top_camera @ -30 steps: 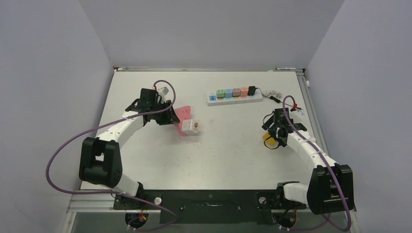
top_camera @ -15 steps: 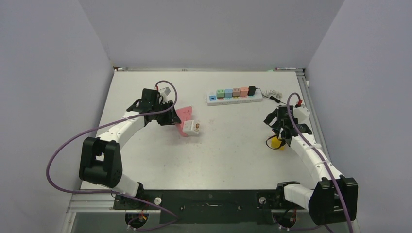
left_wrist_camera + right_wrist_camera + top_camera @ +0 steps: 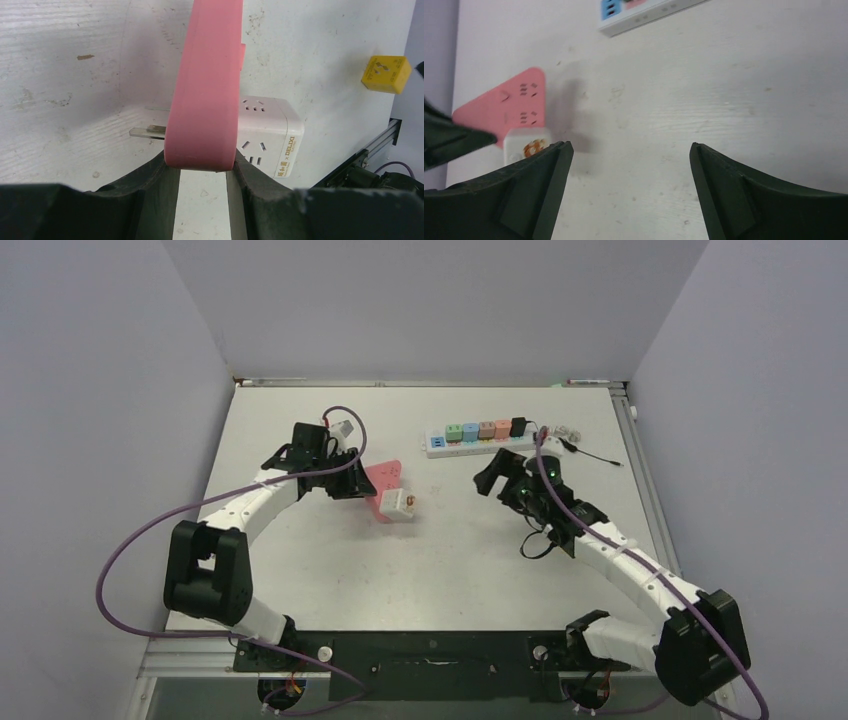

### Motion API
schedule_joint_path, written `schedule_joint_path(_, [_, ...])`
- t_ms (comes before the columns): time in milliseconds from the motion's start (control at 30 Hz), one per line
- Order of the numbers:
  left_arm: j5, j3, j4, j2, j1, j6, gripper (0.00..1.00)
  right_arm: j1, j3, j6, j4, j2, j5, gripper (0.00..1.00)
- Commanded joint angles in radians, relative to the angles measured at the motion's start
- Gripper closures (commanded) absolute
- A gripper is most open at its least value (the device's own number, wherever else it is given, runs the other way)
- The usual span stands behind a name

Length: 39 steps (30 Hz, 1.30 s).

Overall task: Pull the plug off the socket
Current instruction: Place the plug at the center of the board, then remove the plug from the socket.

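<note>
white cube plug (image 3: 399, 503): seated in the pink socket (image 3: 385, 474), mid-left on the bench (image 3: 460, 560).
left gripper (image 3: 202, 172): clenched on the pink socket's edge, holding it upright.
right gripper (image 3: 628, 150): released, jaws wide, well apart from the plug.
risk, aim: the plug lies left of the jaws' line, so closing there would miss it.
risk, hold: a tug may twist the socket out of the narrow edge grip.

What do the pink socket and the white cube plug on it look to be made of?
Pink socket: probably moulded plastic, matt, even colour, rounded edges. White cube plug: smooth plastic, slight sheen, moulded slots and printed logo. The flat prong beside them: bare metal, grey and reflective.
</note>
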Motion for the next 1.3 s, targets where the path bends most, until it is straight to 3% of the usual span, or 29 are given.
schedule_joint_path(0, [0.118, 0.012, 0.091, 0.012, 0.017, -0.018, 1.0, 0.151, -0.033, -0.01, 0.315, 0.095, -0.147, 0.09])
schedule_joint_path(200, [0.167, 0.02, 0.088, 0.043, 0.026, -0.015, 1.0, 0.279, -0.053, 0.048, 0.546, 0.225, -0.213, 0.1])
schedule_joint_path(333, [0.171, 0.025, 0.079, 0.046, 0.024, -0.008, 1.0, 0.333, -0.006, 0.027, 0.536, 0.317, -0.185, 0.1])
schedule_joint_path(867, [0.121, 0.029, 0.068, 0.031, 0.003, 0.005, 1.0, 0.361, 0.122, 0.096, 0.652, 0.551, -0.293, 0.1])
schedule_joint_path(1267, [0.109, 0.02, 0.079, 0.016, -0.004, 0.0, 1.0, 0.388, 0.18, 0.111, 0.551, 0.615, -0.243, 0.03])
